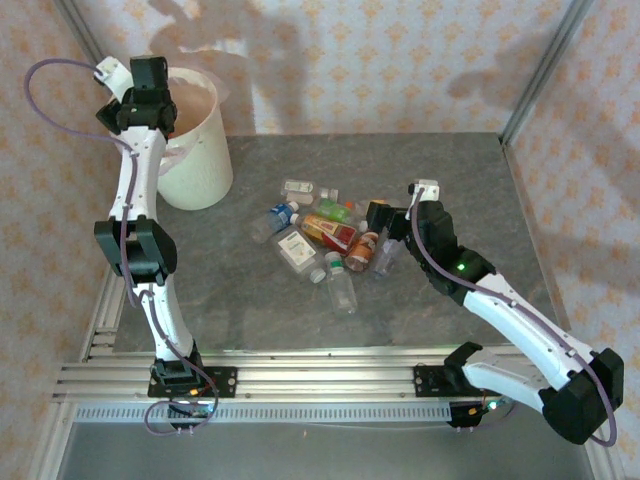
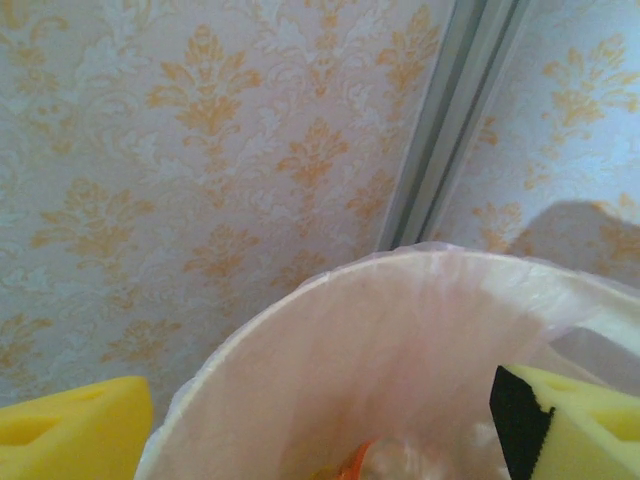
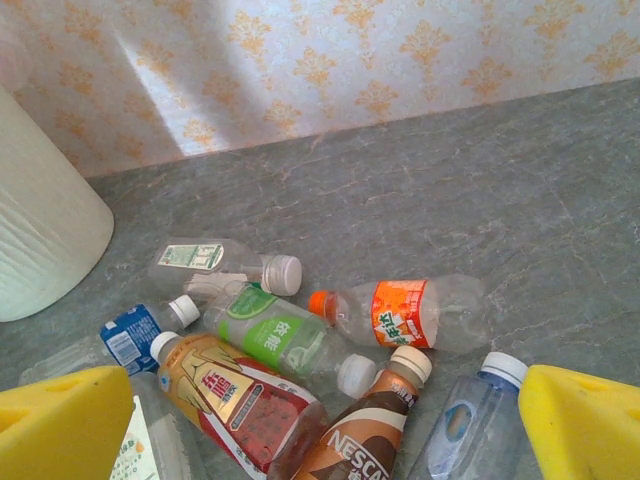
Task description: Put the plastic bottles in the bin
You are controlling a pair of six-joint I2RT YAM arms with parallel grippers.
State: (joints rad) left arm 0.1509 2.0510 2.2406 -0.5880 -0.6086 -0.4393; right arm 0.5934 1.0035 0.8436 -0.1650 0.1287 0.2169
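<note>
The plastic bottles (image 1: 325, 235) lie in a loose pile at the middle of the table. My right gripper (image 1: 385, 235) hangs open just above the pile's right side. In the right wrist view its yellow fingers (image 3: 580, 425) flank a brown Nescafe bottle (image 3: 360, 435), a white-capped clear bottle (image 3: 470, 420) and a red-gold labelled one (image 3: 235, 400). Beyond lie an orange-labelled bottle (image 3: 405, 312) and a green-labelled one (image 3: 270, 335). The cream bin (image 1: 200, 150) stands at the back left. My left gripper (image 1: 150, 100) is open and empty over its rim, its fingers (image 2: 70, 430) wide apart above the pink interior (image 2: 400, 350).
An orange scrap of a bottle (image 2: 355, 462) shows deep in the bin. The bin's side (image 3: 40, 220) stands left of the pile. A patterned wall (image 1: 400, 60) and metal posts (image 1: 535, 70) close off the back. Bare grey tabletop (image 1: 450, 160) lies around the pile.
</note>
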